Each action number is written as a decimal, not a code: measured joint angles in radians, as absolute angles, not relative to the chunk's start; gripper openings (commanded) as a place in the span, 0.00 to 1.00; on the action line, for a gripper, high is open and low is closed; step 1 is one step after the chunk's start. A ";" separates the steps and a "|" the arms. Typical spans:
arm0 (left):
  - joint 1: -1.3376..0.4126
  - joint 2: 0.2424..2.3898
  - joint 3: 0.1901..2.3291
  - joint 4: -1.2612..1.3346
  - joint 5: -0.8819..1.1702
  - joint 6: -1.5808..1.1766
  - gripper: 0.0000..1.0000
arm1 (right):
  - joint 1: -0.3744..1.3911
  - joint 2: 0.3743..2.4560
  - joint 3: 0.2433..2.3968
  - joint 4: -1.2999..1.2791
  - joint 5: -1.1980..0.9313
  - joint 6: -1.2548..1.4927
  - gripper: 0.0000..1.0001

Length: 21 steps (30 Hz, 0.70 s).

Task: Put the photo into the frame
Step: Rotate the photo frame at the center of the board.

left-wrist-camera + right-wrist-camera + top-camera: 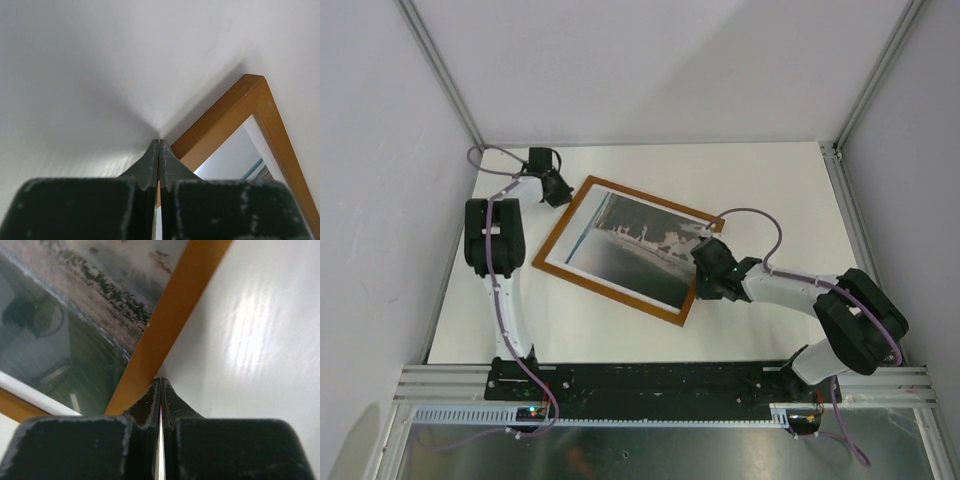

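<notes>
The frame, with thin orange-brown wooden rails, lies flat and turned at an angle in the middle of the table. The photo, dark water beside pale land, lies inside it, with a white strip showing along the left rail. My left gripper is shut and empty, its tips against the outer edge of the frame rail near the far left corner. My right gripper is shut too, holding nothing. Its tips touch the outer edge of the right frame rail, next to the photo.
The white table is bounded by grey walls at the back and on both sides. The black base rail of the arms runs along the near edge. Bare table surface lies to the right of the frame and behind it.
</notes>
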State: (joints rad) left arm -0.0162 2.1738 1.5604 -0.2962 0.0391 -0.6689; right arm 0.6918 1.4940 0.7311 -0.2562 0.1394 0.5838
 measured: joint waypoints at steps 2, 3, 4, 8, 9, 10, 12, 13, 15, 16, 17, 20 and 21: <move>-0.031 2.207 1.610 -0.295 0.058 -0.654 0.00 | 0.742 1.485 0.727 -0.273 0.141 0.595 0.00; -0.036 2.220 1.629 -0.294 0.066 -0.650 0.00 | 0.762 1.484 0.727 -0.275 0.138 0.599 0.00; -0.042 2.238 1.655 -0.294 0.078 -0.645 0.00 | 0.787 1.483 0.727 -0.276 0.136 0.603 0.00; -0.066 2.315 1.767 -0.294 0.151 -0.620 0.01 | 0.881 1.483 0.723 -0.258 0.099 0.618 0.00; -0.075 2.334 1.794 -0.293 0.172 -0.616 0.02 | 0.904 1.483 0.723 -0.251 0.086 0.621 0.00; -0.082 2.352 1.820 -0.294 0.196 -0.609 0.03 | 0.930 1.483 0.723 -0.240 0.071 0.622 0.00; -0.099 2.391 1.874 -0.295 0.247 -0.595 0.07 | 0.966 1.487 0.723 -0.218 0.049 0.622 0.00; -0.106 2.406 1.897 -0.297 0.271 -0.590 0.09 | 0.982 1.490 0.724 -0.206 0.039 0.621 0.00; -0.123 2.447 1.956 -0.300 0.332 -0.575 0.12 | 1.004 1.496 0.724 -0.191 0.024 0.618 0.00; -0.128 2.460 1.975 -0.301 0.354 -0.570 0.13 | 1.011 1.497 0.725 -0.188 0.018 0.614 0.00; -0.135 2.476 1.999 -0.302 0.382 -0.566 0.13 | 1.015 1.497 0.726 -0.189 0.014 0.609 0.00; -0.144 2.495 2.042 -0.311 0.430 -0.552 0.14 | 1.017 1.497 0.731 -0.190 0.005 0.592 0.00; -0.144 2.497 2.056 -0.318 0.448 -0.549 0.14 | 1.017 1.493 0.736 -0.191 0.002 0.582 0.00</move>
State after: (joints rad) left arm -0.1444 2.4969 2.0563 -0.3183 0.4480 -0.5488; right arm 1.0168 1.4933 0.7357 -0.1905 0.0017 0.5816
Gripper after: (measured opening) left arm 0.136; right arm 0.007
